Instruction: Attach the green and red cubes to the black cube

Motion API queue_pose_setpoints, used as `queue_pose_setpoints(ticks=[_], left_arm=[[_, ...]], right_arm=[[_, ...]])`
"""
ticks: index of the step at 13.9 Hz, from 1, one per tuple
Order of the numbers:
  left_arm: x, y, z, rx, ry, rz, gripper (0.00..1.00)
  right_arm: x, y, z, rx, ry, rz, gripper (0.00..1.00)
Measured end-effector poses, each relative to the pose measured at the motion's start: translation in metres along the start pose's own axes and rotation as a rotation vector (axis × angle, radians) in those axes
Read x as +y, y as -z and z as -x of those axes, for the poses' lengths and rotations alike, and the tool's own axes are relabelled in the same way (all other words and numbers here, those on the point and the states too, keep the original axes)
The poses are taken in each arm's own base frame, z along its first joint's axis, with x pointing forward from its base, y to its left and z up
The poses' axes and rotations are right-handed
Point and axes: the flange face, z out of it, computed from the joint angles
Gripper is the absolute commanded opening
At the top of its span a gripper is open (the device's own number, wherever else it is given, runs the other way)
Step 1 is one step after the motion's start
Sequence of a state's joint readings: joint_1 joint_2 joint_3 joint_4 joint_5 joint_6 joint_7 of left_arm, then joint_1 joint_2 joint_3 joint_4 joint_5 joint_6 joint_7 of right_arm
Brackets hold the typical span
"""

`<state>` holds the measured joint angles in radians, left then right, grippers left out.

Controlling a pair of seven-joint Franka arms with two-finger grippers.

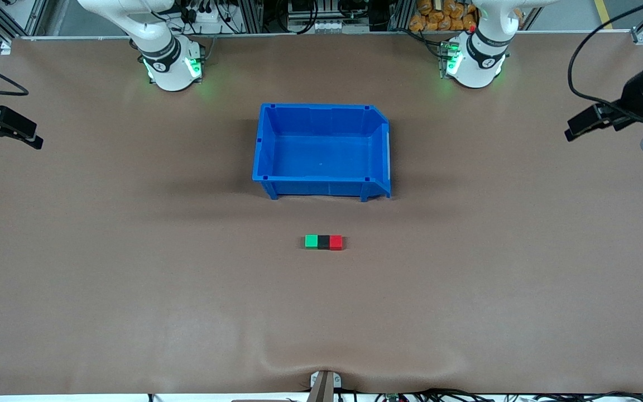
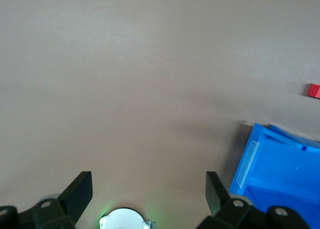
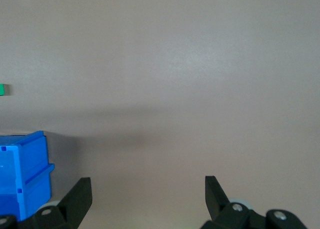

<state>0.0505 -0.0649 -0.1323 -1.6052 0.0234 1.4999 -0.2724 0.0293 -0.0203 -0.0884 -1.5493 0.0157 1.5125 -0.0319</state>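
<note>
The green cube (image 1: 311,241), black cube (image 1: 324,242) and red cube (image 1: 336,242) lie touching in one row on the brown table, black in the middle, nearer the front camera than the blue bin (image 1: 321,184). The left wrist view catches only the red cube (image 2: 314,91); the right wrist view shows just a sliver of the green cube (image 3: 2,90). My left gripper (image 1: 571,133) hangs open and empty over the left arm's end of the table, well away from the cubes. My right gripper (image 1: 36,139) hangs open and empty over the right arm's end. Open fingers show in both wrist views (image 2: 149,186) (image 3: 148,186).
The empty blue bin (image 2: 280,164) (image 3: 25,174) stands in the middle of the table between the arm bases and the cubes. The left arm's base (image 1: 475,61) and the right arm's base (image 1: 171,64) glow green along the back edge.
</note>
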Motion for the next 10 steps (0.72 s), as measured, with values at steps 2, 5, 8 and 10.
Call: queue_pose_setpoints(ticks=[2,5,8,10], left_arm=[[0.0022,0.0027,0.0045,0.003,-0.006,0.005,1.00],[0.0056,0.0022,0.0054,0.002,-0.012,0.004,1.00],[0.0050,0.0017,0.0064,-0.008,-0.011,0.002,1.00],[0.0046,-0.0010,0.0080,-0.029,-0.012,-0.004,1.00]], right_arm=[[0.0000,0.0000,0.0000,0.000,0.000,0.000,1.00],[0.0000,0.0000,0.0000,0.000,0.000,0.000,1.00],[0.0000,0.0000,0.0000,0.000,0.000,0.000,1.00],[0.0000,0.0000,0.0000,0.000,0.000,0.000,1.00]])
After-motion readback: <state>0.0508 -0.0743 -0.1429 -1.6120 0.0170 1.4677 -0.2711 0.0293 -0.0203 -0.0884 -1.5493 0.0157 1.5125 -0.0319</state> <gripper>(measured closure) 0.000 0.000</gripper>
